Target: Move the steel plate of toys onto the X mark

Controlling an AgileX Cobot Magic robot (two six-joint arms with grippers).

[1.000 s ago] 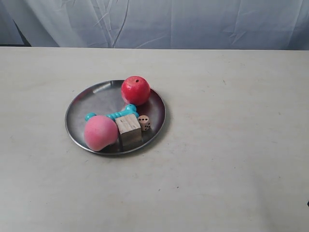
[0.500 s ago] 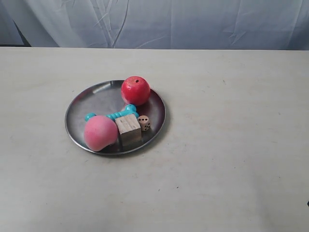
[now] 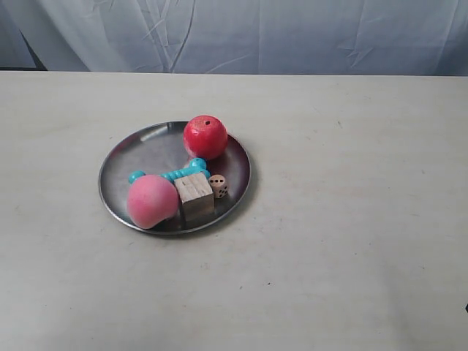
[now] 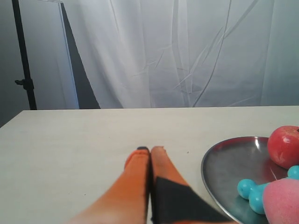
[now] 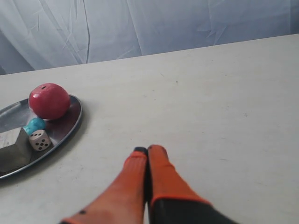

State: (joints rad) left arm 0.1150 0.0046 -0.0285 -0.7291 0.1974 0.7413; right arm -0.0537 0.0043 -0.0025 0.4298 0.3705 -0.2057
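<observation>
The steel plate (image 3: 139, 157) lies left of the table's middle in the exterior view. On it sit a red ball (image 3: 205, 137), a pink egg-shaped foam ball (image 3: 151, 201), a teal bone (image 3: 170, 174), a pale wooden cube (image 3: 194, 194) and a small spotted die (image 3: 218, 185). No X mark shows in any view. My left gripper (image 4: 150, 149) is shut and empty, held up above the table. My right gripper (image 5: 147, 150) is also shut and empty, apart from the plate (image 5: 65, 128). Neither arm appears in the exterior view.
A pale table (image 3: 351, 219) stretches wide to the right of the plate. A white curtain (image 3: 241, 33) hangs behind the far edge. A dark stand (image 4: 23, 70) is at the back in the left wrist view.
</observation>
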